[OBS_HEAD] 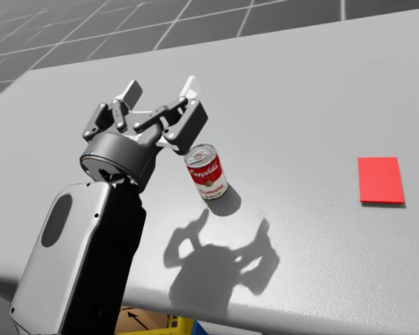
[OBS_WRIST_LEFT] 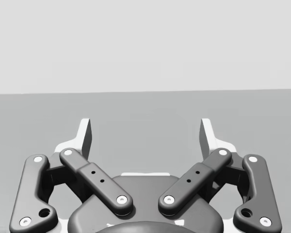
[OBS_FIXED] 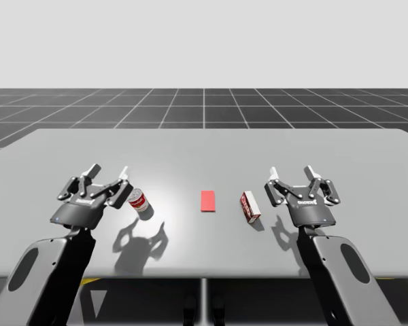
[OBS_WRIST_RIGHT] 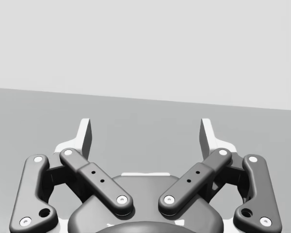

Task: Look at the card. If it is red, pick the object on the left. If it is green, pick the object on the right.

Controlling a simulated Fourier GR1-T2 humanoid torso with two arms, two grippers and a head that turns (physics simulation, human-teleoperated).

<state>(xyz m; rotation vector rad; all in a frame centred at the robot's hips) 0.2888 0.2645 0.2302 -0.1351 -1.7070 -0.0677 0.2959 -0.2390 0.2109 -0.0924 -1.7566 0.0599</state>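
Card [OBS_FIXED: 208, 201] colour settles this one: it lies flat in the middle of the table [OBS_FIXED: 204, 146], nearer the front edge than the back, and it is plainly red in both the high view and the head view [OBS_HEAD: 381, 180]. Red means the object on the left, so my target is the can [OBS_FIXED: 140, 202], which stands on the card's left, toward the table's left edge. The box [OBS_FIXED: 250, 206] sits just past the card on the other side and I judge it should be left alone.

Both arms are posed alike, one by each object, which I read as a neutral ready stance so either could go once the card is read. My left arm [OBS_FIXED: 54, 272] hovers above the table, its shadow falling toward the front edge. The left jaws are spread wide and hold nothing. From the head view the can [OBS_HEAD: 207, 173] is just beside and below the finger nearest the card, not between the two. I cannot tell whether that finger touches its rim. The left wrist view confirms the wide gap, with bare table ahead of it.

My right arm [OBS_FIXED: 347, 272] hangs just beside the box, right jaws equally wide and holding nothing.

The grasp has not begun. I judge the left jaws need to shift toward the card and drop so the can sits between the fingers. Clipping its rim could tip it.
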